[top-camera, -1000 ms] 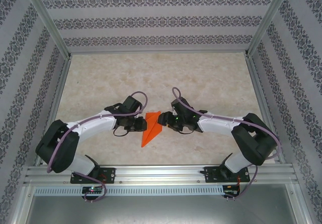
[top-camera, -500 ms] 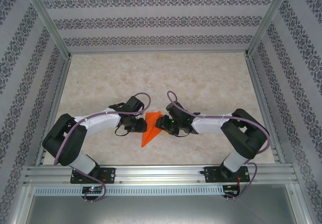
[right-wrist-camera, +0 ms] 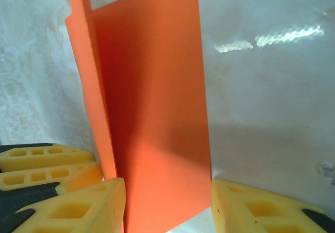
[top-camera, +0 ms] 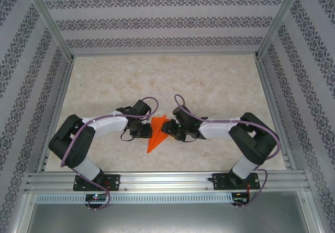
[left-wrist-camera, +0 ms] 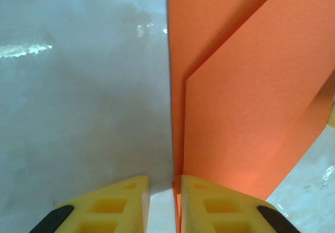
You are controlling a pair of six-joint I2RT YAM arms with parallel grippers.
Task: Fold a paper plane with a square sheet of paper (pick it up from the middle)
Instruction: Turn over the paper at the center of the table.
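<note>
While both claws face across the paper plane (top-camera: 157, 133) | left claw (left-wrist-camera: 161, 183) narrow at its edge | right claw (right-wrist-camera: 167, 187) wide astride it

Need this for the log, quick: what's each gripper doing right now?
Left gripper: jaws narrowly apart at the paper plane's edge; whether it grips cannot be told.
Right gripper: open, straddling the paper plane.

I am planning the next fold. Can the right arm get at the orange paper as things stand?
Probably yes: the right gripper sits at the paper plane, its open fingers on either side of a flap.
</note>
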